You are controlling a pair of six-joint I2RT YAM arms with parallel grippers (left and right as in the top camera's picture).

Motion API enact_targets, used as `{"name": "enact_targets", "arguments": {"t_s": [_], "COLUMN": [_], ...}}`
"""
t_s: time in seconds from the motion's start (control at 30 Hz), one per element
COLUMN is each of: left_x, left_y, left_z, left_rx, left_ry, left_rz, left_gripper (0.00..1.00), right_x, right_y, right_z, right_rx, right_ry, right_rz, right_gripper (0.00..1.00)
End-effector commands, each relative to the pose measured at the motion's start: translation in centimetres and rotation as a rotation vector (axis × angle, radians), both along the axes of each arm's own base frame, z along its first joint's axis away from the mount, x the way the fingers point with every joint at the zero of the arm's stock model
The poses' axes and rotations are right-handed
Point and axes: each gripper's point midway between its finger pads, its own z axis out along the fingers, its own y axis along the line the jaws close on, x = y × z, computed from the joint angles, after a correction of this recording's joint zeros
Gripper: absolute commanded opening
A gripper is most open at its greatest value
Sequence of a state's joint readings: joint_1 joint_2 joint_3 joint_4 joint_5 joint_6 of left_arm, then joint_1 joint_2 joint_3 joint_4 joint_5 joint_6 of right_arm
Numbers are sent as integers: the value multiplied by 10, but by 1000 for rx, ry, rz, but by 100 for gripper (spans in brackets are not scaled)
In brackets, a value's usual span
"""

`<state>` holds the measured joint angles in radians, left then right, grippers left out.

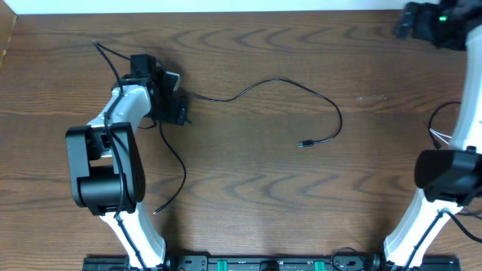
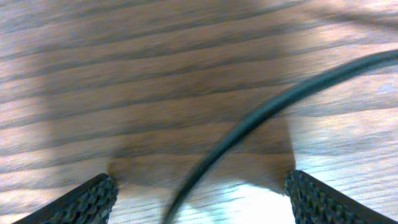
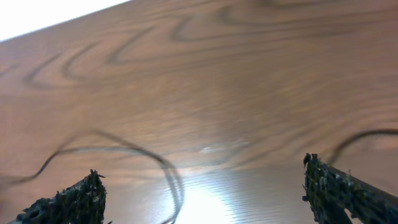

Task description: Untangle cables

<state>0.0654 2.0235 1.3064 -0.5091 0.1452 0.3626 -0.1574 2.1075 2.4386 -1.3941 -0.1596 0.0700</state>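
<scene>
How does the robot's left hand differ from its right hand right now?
The left hand straddles a thin black cord, close above the brown wooden table; the right hand seems higher and grips nothing. The left hand is on the table's left side; the right hand is off at the far right corner. Both hands stand open.

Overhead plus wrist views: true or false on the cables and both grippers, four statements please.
1. The long thin black cable lies in an open curve on the brown wooden table, ending in a small plug. True.
2. The right gripper grips a cable. False: its fingers stand wide apart with nothing between them.
3. A black cord passes between the open fingers of the left gripper. True.
4. A white cord lies mid-table. False: only black cords show there.
</scene>
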Motion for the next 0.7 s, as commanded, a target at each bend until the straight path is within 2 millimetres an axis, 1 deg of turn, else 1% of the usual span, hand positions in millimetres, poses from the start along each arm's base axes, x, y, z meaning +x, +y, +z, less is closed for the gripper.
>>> {"name": "enact_targets", "arguments": {"t_s": [0.0,0.03,0.1,0.2,0.27,0.3,0.4,0.47,0.53,0.6,0.67], "left_x": [-31,-31,-32,-32,-32,-32,-32,-32,-31,-25,-18], "left_y": [-22,-25,-31,-37,-40,-41,-44,-51,-65,-86,-99], "left_z": [-40,-40,-40,-40,-40,-40,-40,-39,-37,-30,-22], "left_rx": [-10,-9,-8,-8,-7,-7,-7,-31,-101,-206,-272], "left_ry": [135,135,135,134,134,134,134,132,119,90,60], "left_rz": [-51,-60,-74,-89,-97,-99,-107,-119,-138,-163,-167], "left_gripper": [82,79,68,39,20,8,8,8,7,8,7], "right_x": [7,8,9,9,9,8,6,5,4,3,2], "right_y": [31,36,43,48,49,49,48,48,48,48,50], "right_z": [-30,-37,-47,-56,-56,-56,-56,-57,-57,-57,-56], "right_rx": [18,20,23,26,26,26,27,28,28,30,38], "right_ry": [70,87,115,138,142,142,150,157,161,163,163], "right_rz": [90,101,114,124,126,125,124,124,124,125,128], "right_gripper": [99,99,99,99,99,99,98,98,97,97,97]}}
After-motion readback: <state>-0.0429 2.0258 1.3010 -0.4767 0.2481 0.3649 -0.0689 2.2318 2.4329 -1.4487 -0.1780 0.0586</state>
